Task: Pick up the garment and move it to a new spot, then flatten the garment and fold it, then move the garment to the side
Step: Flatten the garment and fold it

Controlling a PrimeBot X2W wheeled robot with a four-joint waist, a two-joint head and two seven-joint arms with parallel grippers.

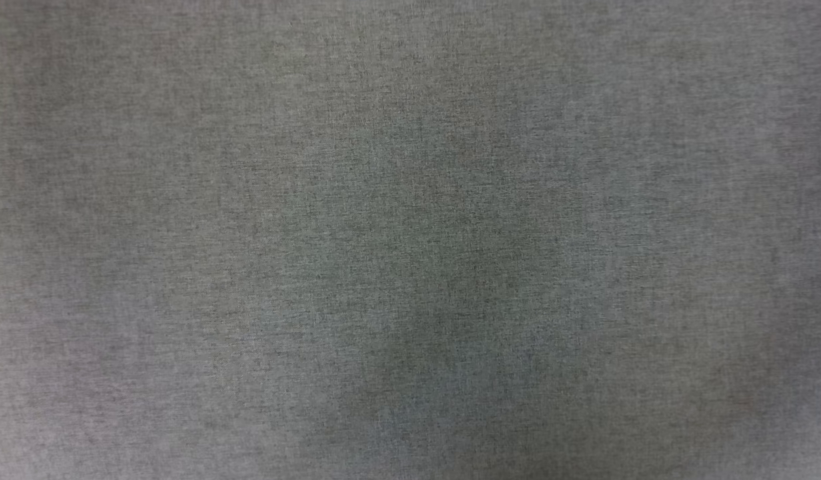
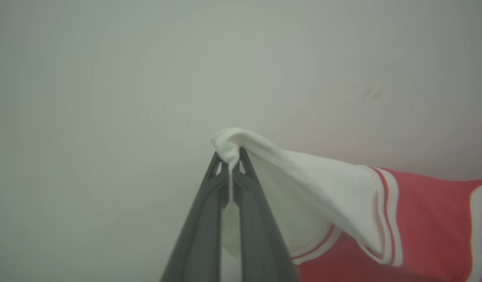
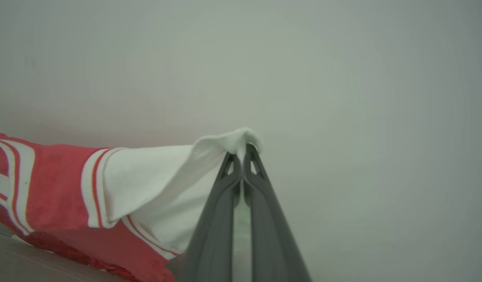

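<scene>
The left gripper (image 2: pixel 229 165) fingers are pressed together, pinching a white sleeve fold of the garment (image 2: pixel 425 219). The right gripper (image 3: pixel 241 157) fingers pinch a white sleeve fold likewise. The red body extends sideways from each pinch.

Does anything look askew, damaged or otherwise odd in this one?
Nothing stands out. The left gripper and the right gripper are each shut on a bunched white sleeve of the garment; no tear shows in the cloth. The head view looks onto a plain grey surface.
</scene>
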